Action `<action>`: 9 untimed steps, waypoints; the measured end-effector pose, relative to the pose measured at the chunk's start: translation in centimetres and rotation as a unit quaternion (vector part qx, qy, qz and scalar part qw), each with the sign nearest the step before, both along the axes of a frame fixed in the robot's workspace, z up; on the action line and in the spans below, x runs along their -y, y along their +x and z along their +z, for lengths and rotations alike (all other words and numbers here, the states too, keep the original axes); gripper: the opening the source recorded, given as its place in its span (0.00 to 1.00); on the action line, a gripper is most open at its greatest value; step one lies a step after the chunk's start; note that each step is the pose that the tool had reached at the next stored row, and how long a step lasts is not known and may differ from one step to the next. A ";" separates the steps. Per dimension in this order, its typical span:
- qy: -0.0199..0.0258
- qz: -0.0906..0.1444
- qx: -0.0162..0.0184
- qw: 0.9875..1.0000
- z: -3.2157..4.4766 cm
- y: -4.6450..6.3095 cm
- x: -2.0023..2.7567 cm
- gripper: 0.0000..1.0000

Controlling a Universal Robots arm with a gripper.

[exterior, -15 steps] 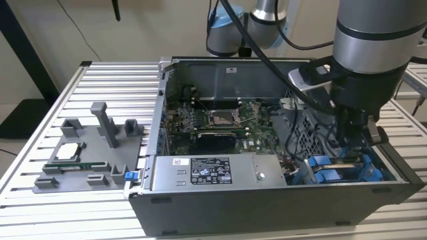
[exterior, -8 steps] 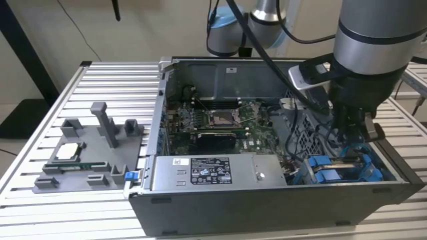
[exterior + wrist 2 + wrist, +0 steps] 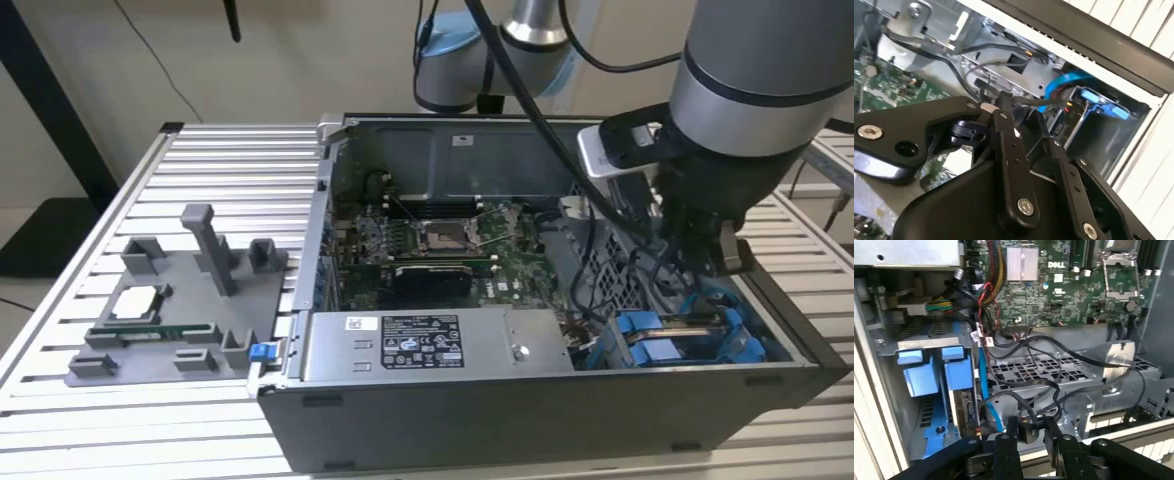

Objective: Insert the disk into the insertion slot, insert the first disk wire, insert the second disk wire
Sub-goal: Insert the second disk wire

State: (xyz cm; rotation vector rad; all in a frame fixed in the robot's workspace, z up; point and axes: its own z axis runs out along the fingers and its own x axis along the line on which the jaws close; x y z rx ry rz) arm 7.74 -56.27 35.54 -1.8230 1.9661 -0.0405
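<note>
In the exterior view my gripper point(image 3: 707, 268) reaches down into the open computer case, beside the drive cage at the case's front corner on the exterior view's right. The disk point(image 3: 968, 410) sits in its blue frame point(image 3: 956, 372) inside the insertion slot point(image 3: 929, 344), with its connector edge facing me. In both wrist views my gripper point(image 3: 1029, 429) point(image 3: 1020, 117) is shut on a black wire connector point(image 3: 1026, 434) close to that edge. The connector's black wire point(image 3: 1019, 396) loops away over the cage. A blue flat cable point(image 3: 985, 385) hangs next to the disk.
A second blue-ended caddy point(image 3: 919, 375) fills the neighbouring bay. The motherboard point(image 3: 427, 240) lies in the middle of the case, and a labelled power supply point(image 3: 427, 345) sits along its front. A grey fixture tray point(image 3: 174, 300) with parts stands on the slatted table on the exterior view's left.
</note>
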 end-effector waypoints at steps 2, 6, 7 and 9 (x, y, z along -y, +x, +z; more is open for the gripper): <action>0.008 0.000 0.000 1.000 0.01 0.0 0.18 0.00; 0.022 0.000 0.000 1.000 0.01 0.0 0.65 0.00; 0.024 0.000 0.000 1.000 0.06 0.0 0.79 0.00; 0.024 0.000 -0.002 1.000 0.12 0.0 1.02 0.00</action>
